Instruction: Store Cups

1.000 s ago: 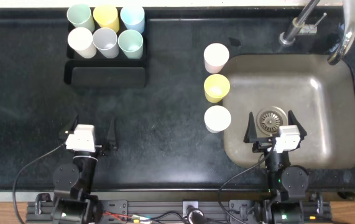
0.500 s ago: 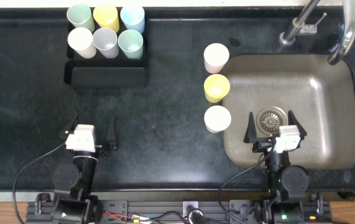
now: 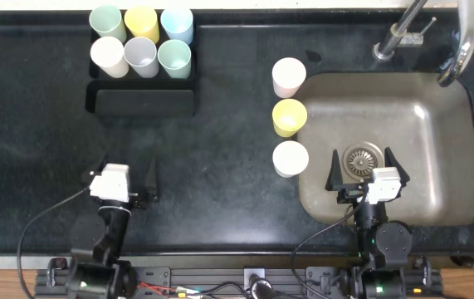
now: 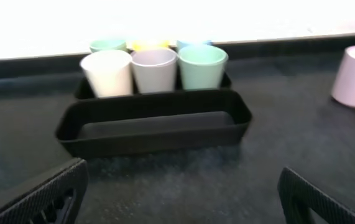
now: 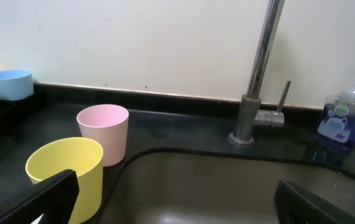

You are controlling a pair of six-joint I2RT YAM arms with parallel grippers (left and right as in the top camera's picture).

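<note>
Three loose cups stand upright in a line on the black countertop (image 3: 220,166), just beside the left rim of the steel sink (image 3: 419,141): a pink cup (image 3: 288,76) farthest from the arms, a yellow cup (image 3: 289,116) in the middle and a white cup (image 3: 290,158) nearest them. Well apart to the left, a black tray (image 3: 141,102) holds six more cups in two rows of three at its far end, among them a blue cup (image 3: 177,21) at the back and a mint cup (image 3: 174,56) in front of it. The left gripper (image 3: 126,174) sits on the near side of the tray, fingers spread wide and holding nothing. The right gripper (image 3: 362,170) hangs over the sink near the drain (image 3: 363,158), its fingers likewise parted and empty, with the white cup near its left finger. A faucet (image 3: 403,29) rises behind the basin, and a blue soap bottle (image 5: 340,118) stands beside it.
</note>
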